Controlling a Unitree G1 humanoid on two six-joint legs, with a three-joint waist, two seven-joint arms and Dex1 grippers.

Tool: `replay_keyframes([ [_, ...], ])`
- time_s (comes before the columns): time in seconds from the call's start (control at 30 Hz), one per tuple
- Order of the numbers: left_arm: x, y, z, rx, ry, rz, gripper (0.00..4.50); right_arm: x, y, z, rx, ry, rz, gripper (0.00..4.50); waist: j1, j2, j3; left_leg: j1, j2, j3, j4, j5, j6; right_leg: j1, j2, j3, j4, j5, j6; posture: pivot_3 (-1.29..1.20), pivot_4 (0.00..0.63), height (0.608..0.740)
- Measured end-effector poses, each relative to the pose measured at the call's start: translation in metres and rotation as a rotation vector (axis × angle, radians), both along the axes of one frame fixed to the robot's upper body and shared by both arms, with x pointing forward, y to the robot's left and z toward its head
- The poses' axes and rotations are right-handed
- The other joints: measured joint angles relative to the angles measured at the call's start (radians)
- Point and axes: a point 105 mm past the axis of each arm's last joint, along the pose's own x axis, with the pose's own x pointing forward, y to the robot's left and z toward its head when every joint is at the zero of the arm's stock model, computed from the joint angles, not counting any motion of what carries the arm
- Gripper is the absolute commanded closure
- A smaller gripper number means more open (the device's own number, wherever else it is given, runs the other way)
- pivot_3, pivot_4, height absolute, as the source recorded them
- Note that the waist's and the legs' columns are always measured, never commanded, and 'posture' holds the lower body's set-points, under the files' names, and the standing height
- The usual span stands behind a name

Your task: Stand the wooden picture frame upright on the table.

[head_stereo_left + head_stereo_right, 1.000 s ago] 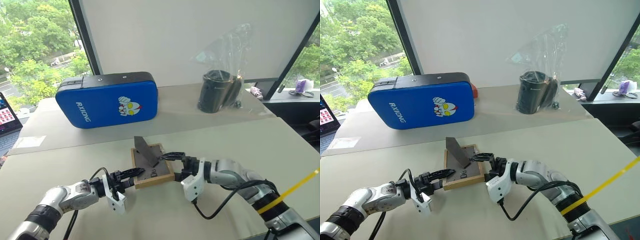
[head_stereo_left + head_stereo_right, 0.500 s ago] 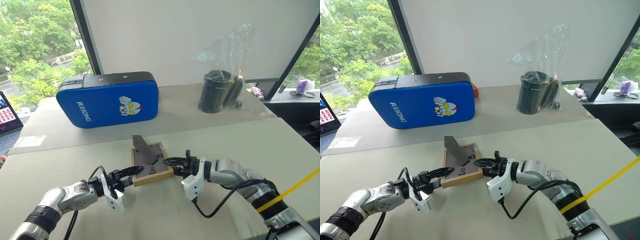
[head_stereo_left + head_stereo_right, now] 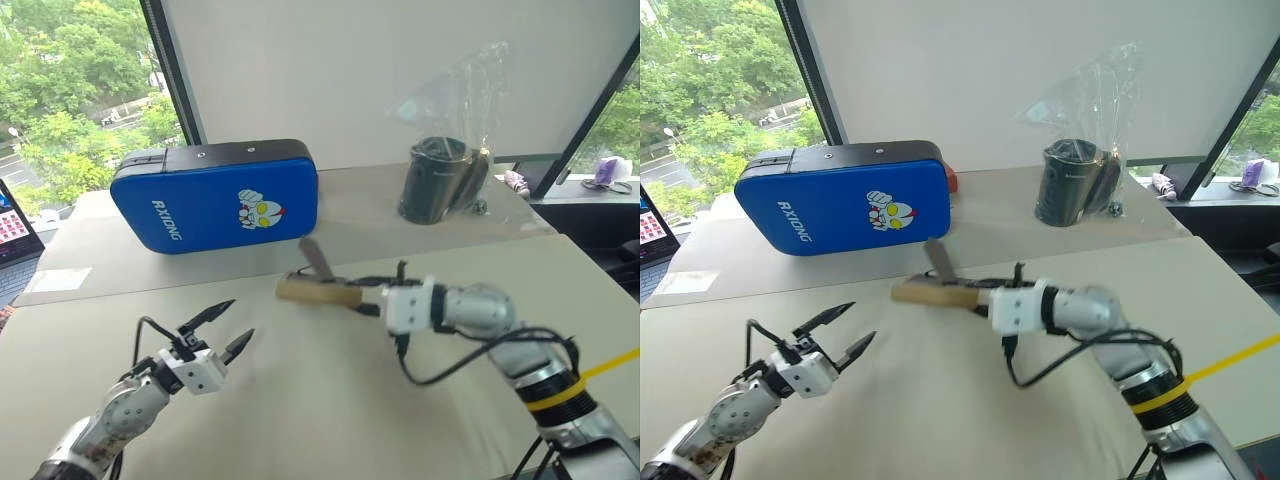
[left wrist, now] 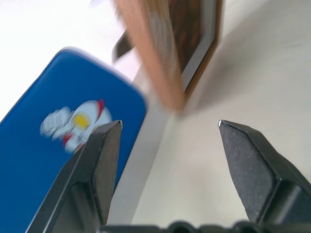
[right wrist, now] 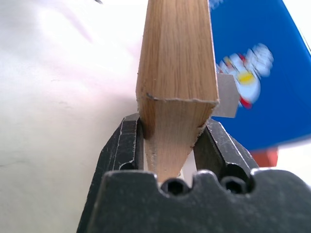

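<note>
The wooden picture frame (image 3: 318, 290) is clamped edge-on between the closed jaws of the right gripper (image 3: 368, 296), held clear above the table (image 3: 330, 400), left gripper (image 3: 222, 330) spread apart, empty, well beside it.

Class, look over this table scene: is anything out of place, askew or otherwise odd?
Yes: the picture frame is off the table, clamped edge-on in the right gripper, its stand sticking up. The left gripper is open, apart from it.
</note>
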Motion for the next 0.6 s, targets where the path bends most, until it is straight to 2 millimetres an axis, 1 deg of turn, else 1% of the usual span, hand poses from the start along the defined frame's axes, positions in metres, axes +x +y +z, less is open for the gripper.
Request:
replay_keyframes([
  [0.1, -0.013, -0.010, -0.008, -0.022, 0.059, -0.004, 1.07, -0.006, -0.003, 0.020, 0.056, 0.271, 0.026, 3.26, 0.002, 0.000, 0.000, -0.006, 0.000, 0.000, 0.001, 0.000, -0.001, -0.005, 0.000, -0.001, 0.000, 0.000, 0.000, 0.00, 0.150, 0.740],
  [0.13, -0.015, -0.012, -0.011, -0.029, 0.073, -0.001, 1.07, -0.007, -0.005, 0.023, 0.060, 0.350, 0.026, 3.26, 0.003, 0.000, 0.000, -0.007, 0.000, -0.001, 0.001, 0.000, -0.001, -0.005, 0.000, -0.002, 0.000, 0.000, -0.001, 0.00, 0.150, 0.740],
  [0.17, -0.016, -0.013, -0.012, -0.035, 0.088, 0.005, 1.07, -0.009, -0.008, 0.024, 0.057, 0.478, 0.016, 3.26, 0.004, 0.000, 0.000, -0.007, 0.000, -0.002, 0.001, 0.000, 0.000, -0.005, 0.000, -0.003, 0.000, 0.000, -0.001, 0.00, 0.150, 0.740],
  [0.27, -0.015, -0.015, -0.009, -0.038, 0.086, 0.011, 1.07, -0.007, -0.010, 0.019, 0.082, 0.702, -0.013, 3.26, 0.008, 0.000, 0.000, -0.008, 0.000, -0.003, 0.002, 0.000, 0.000, -0.005, 0.000, -0.004, -0.003, 0.001, -0.001, 0.00, 0.150, 0.740],
  [0.37, -0.014, -0.016, -0.005, -0.044, 0.074, 0.008, 1.07, 0.000, -0.010, 0.010, 0.114, 0.807, -0.045, 3.26, 0.006, 0.000, 0.000, -0.008, 0.000, -0.003, 0.002, 0.000, 0.000, -0.005, 0.000, -0.004, -0.005, 0.001, -0.002, 0.00, 0.150, 0.740],
  [0.4, -0.015, -0.018, -0.003, -0.045, 0.070, 0.005, 1.07, 0.002, -0.011, 0.004, 0.101, 0.826, -0.061, 3.26, 0.007, 0.000, 0.000, -0.009, 0.000, -0.003, 0.002, 0.000, 0.000, -0.006, 0.000, -0.004, -0.005, 0.001, -0.002, 0.00, 0.150, 0.740],
  [0.5, -0.013, -0.016, -0.003, -0.051, 0.074, 0.022, 1.07, 0.004, -0.012, 0.000, 0.098, 0.829, -0.067, 3.26, 0.006, 0.000, 0.000, -0.009, 0.000, -0.003, 0.002, 0.001, -0.003, -0.006, 0.000, -0.004, -0.003, 0.001, -0.001, 0.00, 0.150, 0.740],
  [0.57, -0.014, -0.014, -0.004, -0.052, 0.080, 0.027, 1.04, 0.007, -0.010, 0.000, 0.107, 0.832, -0.066, 2.27, 0.003, 0.000, 0.000, -0.009, 0.000, -0.002, 0.002, 0.002, -0.003, -0.006, -0.001, -0.003, -0.004, 0.002, 0.000, 0.00, 0.150, 0.740],
  [0.6, -0.014, -0.015, -0.004, -0.053, 0.082, 0.026, 1.04, 0.010, -0.010, -0.003, 0.104, 0.835, -0.085, 1.98, 0.001, 0.000, 0.000, -0.009, 0.000, -0.001, 0.002, 0.002, -0.003, -0.006, -0.001, -0.003, -0.004, 0.002, 0.000, 0.00, 0.150, 0.740],
])
